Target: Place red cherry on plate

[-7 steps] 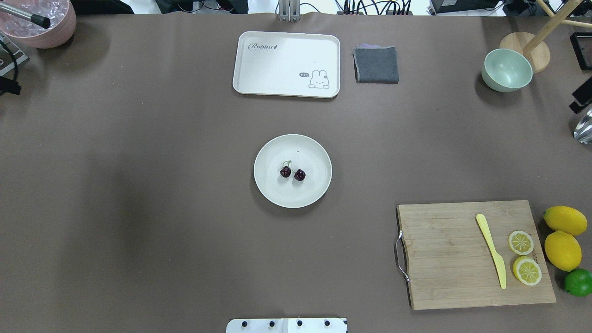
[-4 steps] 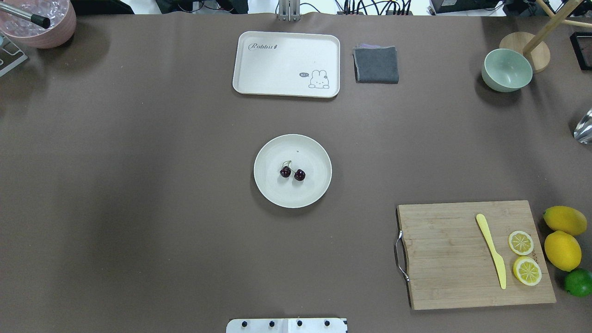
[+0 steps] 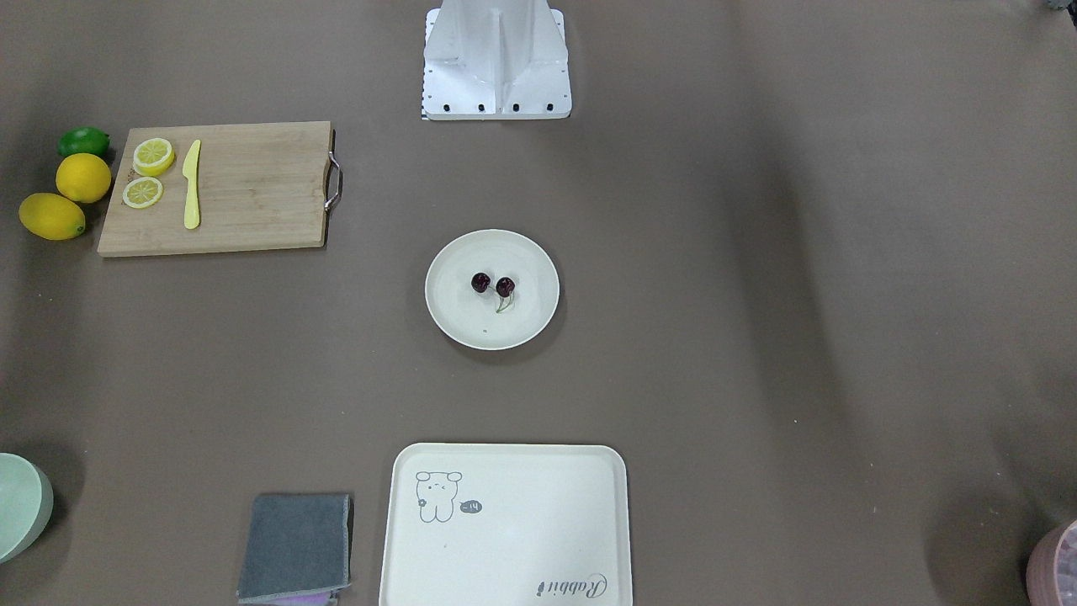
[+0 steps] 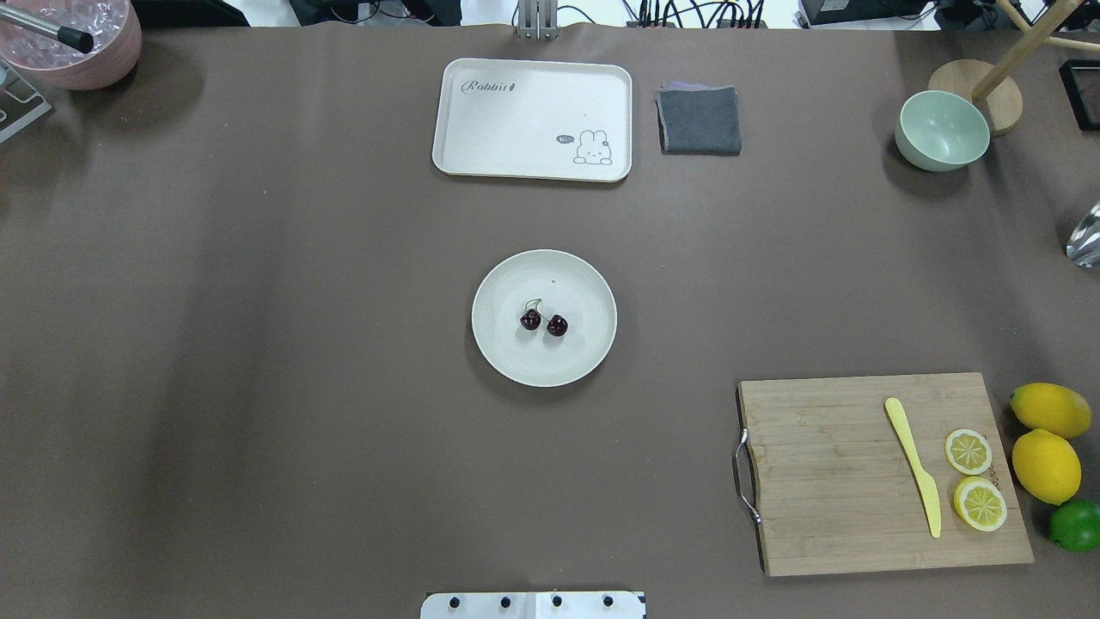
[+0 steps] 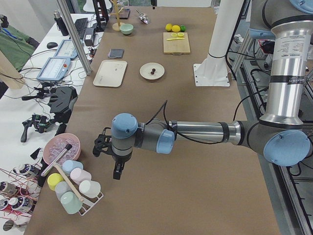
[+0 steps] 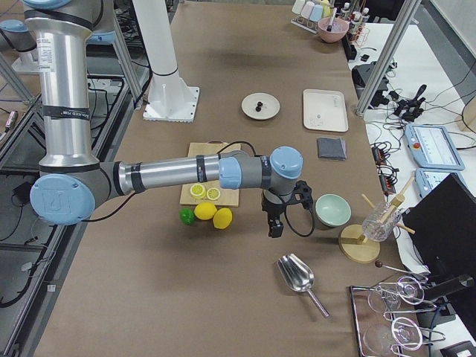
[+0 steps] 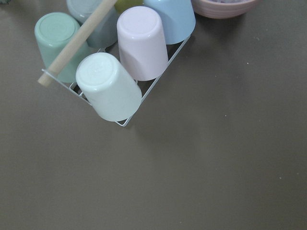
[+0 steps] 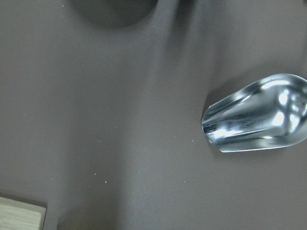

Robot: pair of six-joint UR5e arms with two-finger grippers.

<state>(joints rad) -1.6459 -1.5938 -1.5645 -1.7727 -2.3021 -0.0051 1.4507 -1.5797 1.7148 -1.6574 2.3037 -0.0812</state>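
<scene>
The red cherry (image 4: 543, 321), a dark glossy pair on pale stems, lies inside the round cream plate (image 4: 507, 357) at the table's middle; in the front-facing view the cherry (image 3: 493, 285) rests on the same plate (image 3: 458, 324). No gripper is near them. My left gripper (image 5: 117, 171) hangs over the table's left end beside a cup rack, and my right gripper (image 6: 274, 227) hangs over the right end near a green bowl. Both show only in the side views, so I cannot tell whether they are open or shut.
A cream rabbit tray (image 4: 532, 119) and grey cloth (image 4: 699, 120) lie at the far side. A cutting board (image 4: 885, 473) with knife and lemon halves sits front right, lemons (image 4: 1046, 464) beside it. A green bowl (image 4: 941, 131), metal scoop (image 8: 256, 115) and cup rack (image 7: 120, 62) stand at the ends.
Dark parts of both arms seen at the overhead view's left and right edges one second ago have left that view. The cherry and plate have not moved.
</scene>
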